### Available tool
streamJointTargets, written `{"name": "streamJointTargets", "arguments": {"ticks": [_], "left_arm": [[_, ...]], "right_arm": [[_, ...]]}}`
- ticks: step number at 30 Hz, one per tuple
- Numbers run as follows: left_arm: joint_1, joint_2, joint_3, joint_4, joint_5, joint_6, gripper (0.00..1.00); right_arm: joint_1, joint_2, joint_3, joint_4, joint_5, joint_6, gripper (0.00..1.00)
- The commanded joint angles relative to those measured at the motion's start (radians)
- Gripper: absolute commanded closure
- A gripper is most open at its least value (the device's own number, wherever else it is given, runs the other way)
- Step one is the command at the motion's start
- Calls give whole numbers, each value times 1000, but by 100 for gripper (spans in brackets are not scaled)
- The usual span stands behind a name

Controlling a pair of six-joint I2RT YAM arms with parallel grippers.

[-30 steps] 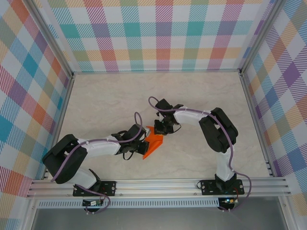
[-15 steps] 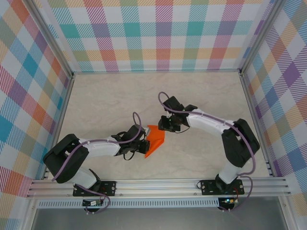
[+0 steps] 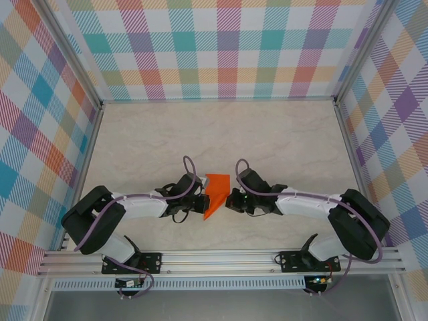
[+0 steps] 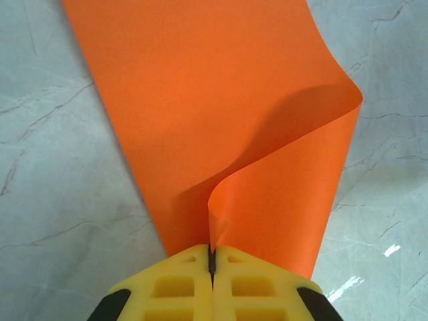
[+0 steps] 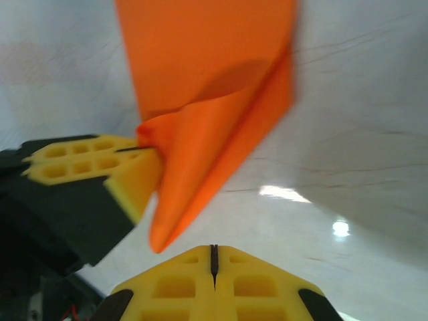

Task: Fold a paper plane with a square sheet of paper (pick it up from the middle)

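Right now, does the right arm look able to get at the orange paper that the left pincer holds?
Probably yes. The right pincer, shut, sits just beside the orange paper with only bare table between them. The left pincer pinches the opposite edge. The right would have to open first.
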Motion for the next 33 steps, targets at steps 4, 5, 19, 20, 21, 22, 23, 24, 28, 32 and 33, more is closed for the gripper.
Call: {"name": "streamJointTargets", "arguments": {"ticks": [4,5,19,20,21,22,23,24,28,32,33], "left_arm": [[14,52,-21,-63,0,-5,96],[14,52,-21,-62,0,-7,96],[17,59,-15,-77,2,5,96],[16,60,-13,-81,3,7,96],[16,60,-13,-81,2,7,96],[17,61,-13,-80,2,7,96],[16,61,-13,-79,4,8,96],[16,64,-13,-79,4,7,96],[16,73,-8,-79,8,10,96],[16,80,-4,-78,14,10,96],[17,81,-4,-76,16,9,96]], "right_arm": [[122,105,1,254,42,158,100],[137,116,0,258,58,175,100],[177,222,-30,416,45,236,100],[177,226,-34,431,46,244,100],[177,230,-35,437,46,245,100],[177,234,-32,436,45,244,100],[177,238,-34,444,43,244,100],[177,242,-35,452,39,244,100],[178,265,-42,469,33,248,100],[180,282,-48,490,29,255,100],[180,280,-47,475,33,252,100]]}}
